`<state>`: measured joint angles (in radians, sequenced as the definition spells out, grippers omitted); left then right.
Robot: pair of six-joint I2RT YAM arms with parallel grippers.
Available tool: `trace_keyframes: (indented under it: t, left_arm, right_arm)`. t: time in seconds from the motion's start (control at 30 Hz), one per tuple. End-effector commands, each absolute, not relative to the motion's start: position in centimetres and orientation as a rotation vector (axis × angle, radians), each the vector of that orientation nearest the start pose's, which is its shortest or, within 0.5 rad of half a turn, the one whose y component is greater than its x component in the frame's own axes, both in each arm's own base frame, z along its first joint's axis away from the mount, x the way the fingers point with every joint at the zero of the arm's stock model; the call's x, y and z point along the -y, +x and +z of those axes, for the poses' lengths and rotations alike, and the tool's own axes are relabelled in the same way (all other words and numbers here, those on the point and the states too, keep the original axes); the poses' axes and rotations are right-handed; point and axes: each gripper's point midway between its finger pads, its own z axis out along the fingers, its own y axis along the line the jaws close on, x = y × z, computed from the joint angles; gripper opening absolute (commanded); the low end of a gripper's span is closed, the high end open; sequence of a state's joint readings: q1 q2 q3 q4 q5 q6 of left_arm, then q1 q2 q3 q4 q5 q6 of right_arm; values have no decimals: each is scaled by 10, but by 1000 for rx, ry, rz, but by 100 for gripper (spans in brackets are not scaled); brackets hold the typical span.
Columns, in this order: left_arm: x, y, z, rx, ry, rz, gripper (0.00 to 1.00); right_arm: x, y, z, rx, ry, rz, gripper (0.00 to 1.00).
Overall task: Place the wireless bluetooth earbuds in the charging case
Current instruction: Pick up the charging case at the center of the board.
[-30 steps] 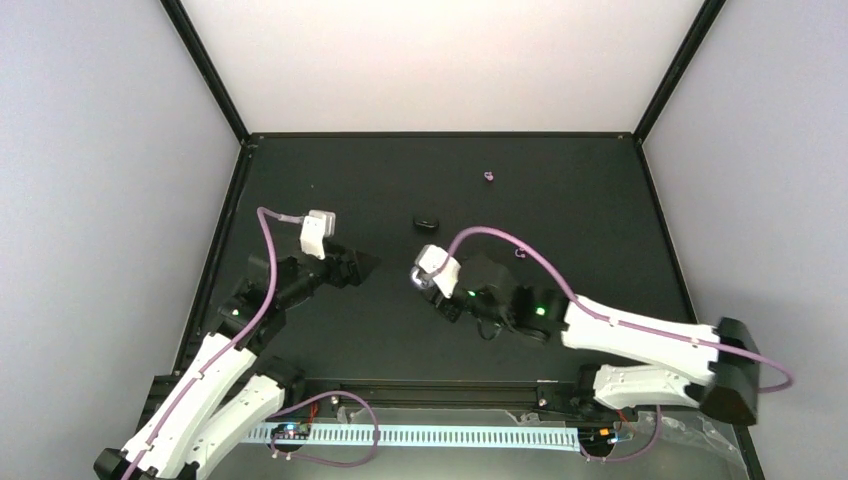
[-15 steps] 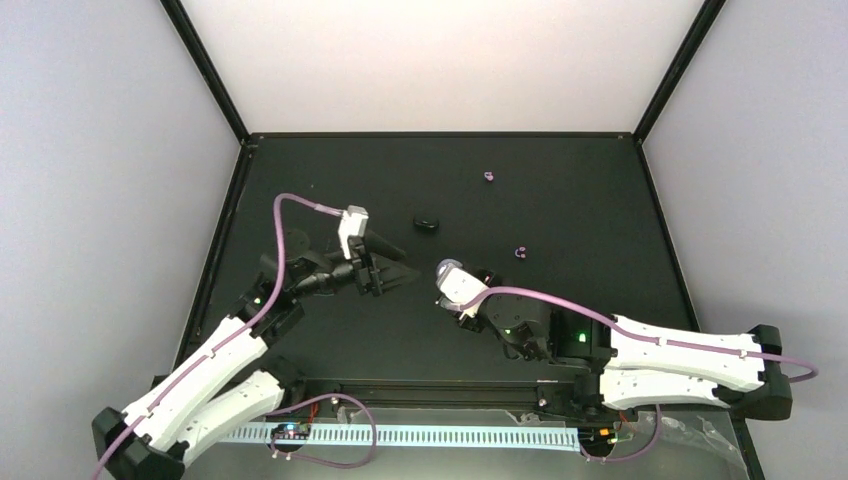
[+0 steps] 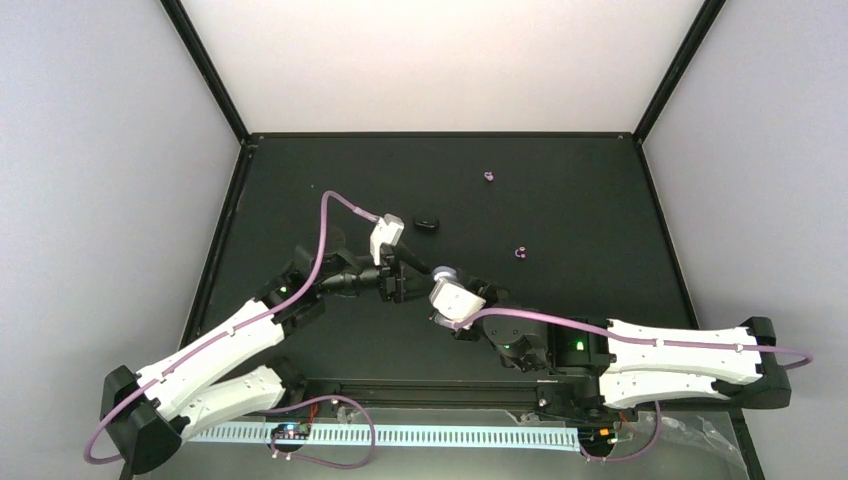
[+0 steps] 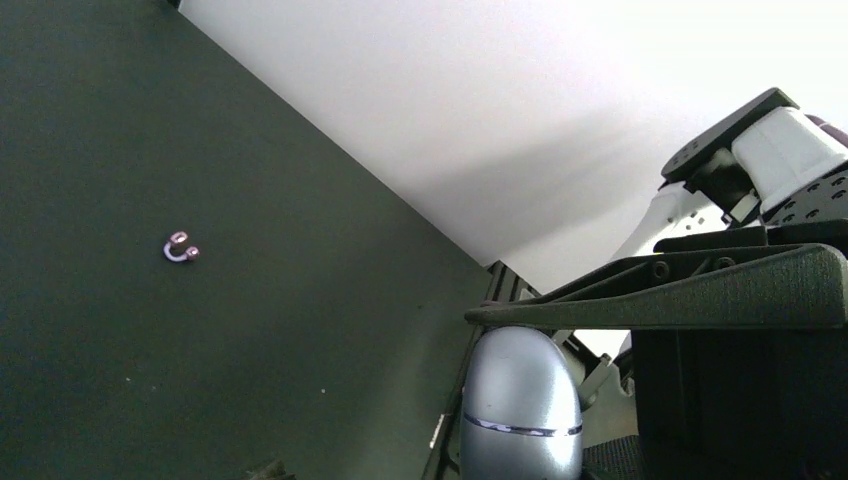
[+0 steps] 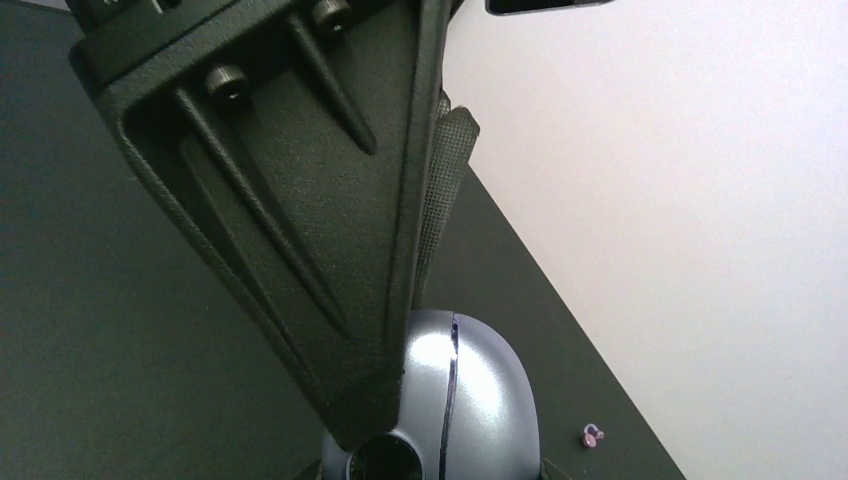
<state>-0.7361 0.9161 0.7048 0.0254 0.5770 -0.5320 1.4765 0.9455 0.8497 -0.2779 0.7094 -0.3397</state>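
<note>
The charging case [image 3: 444,270], a closed grey pebble with a thin seam, is held above the mat in my right gripper [image 3: 448,283], which is shut on its base. It fills the bottom of the right wrist view as the charging case [image 5: 485,400]. My left gripper [image 3: 405,280] reaches in from the left with open jaws. One of its fingers [image 4: 660,300] is nearing the rounded end of the case [image 4: 520,400]; the other is out of frame. One purple earbud [image 3: 520,252] lies right of the case and another earbud [image 3: 488,177] farther back.
A small black oval piece [image 3: 427,222] lies on the black mat [image 3: 600,200] just behind the grippers. White walls ring the mat behind a raised black frame [image 3: 440,134]. Both arms almost meet near the mat's middle.
My left arm has swung right until its finger nears the case, and its jaws have narrowed. The right arm has shifted the case slightly right and swung its forearm down toward the table's near edge.
</note>
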Motion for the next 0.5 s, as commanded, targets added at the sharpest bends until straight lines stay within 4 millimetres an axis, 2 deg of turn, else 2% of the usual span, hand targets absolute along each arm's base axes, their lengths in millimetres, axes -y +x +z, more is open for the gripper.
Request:
trace_keyframes:
  t: [0.0, 0.47]
  left_arm:
    - [296, 175, 313, -1758, 720, -1390, 72]
    - [308, 164, 310, -1757, 784, -1414, 46]
  right_arm:
    - [-295, 139, 305, -1435, -1106, 105, 36]
    - [-303, 137, 310, -1422, -1109, 125, 36]
